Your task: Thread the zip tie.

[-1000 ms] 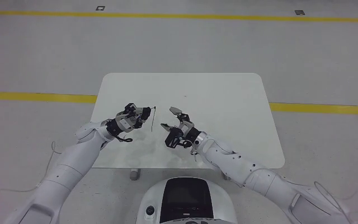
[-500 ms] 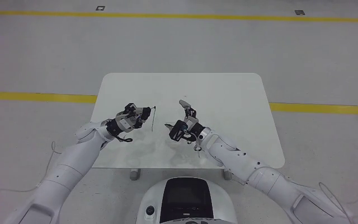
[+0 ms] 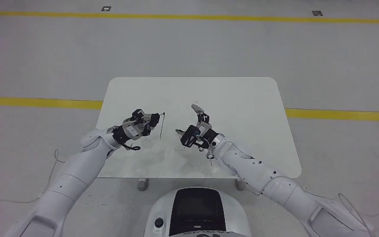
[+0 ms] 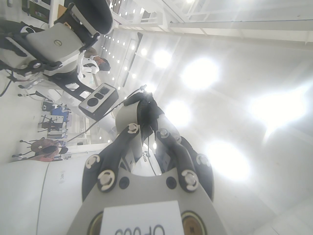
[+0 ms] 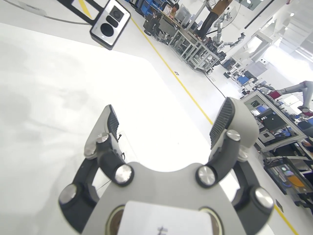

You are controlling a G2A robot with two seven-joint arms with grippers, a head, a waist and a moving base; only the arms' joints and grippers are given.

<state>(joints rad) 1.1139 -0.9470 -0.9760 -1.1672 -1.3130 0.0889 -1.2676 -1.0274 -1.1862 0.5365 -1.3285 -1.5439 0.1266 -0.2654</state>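
A thin black zip tie (image 3: 161, 127) hangs above the white table (image 3: 249, 101), its strap running from the head down toward the robot. My left gripper (image 3: 151, 118) is shut on the tie near its head. In the left wrist view the pinched fingers (image 4: 137, 103) point up at the ceiling, and the strap (image 4: 133, 92) sticks out sideways from them. My right gripper (image 3: 188, 122) hovers a short way right of the strap, apart from it and open. In the right wrist view its fingers (image 5: 112, 121) stand wide with nothing between them, over bare table (image 5: 49, 86).
The table's front edge lies close below both grippers, and its bare top stretches away behind and to the right. Grey floor with yellow lines (image 3: 177, 16) surrounds it. Workbenches and racks (image 5: 195, 47) stand far off in the room.
My right gripper has shifted a little to the right and away from the front edge, turning slightly, still open. The left gripper and the zip tie have kept still.
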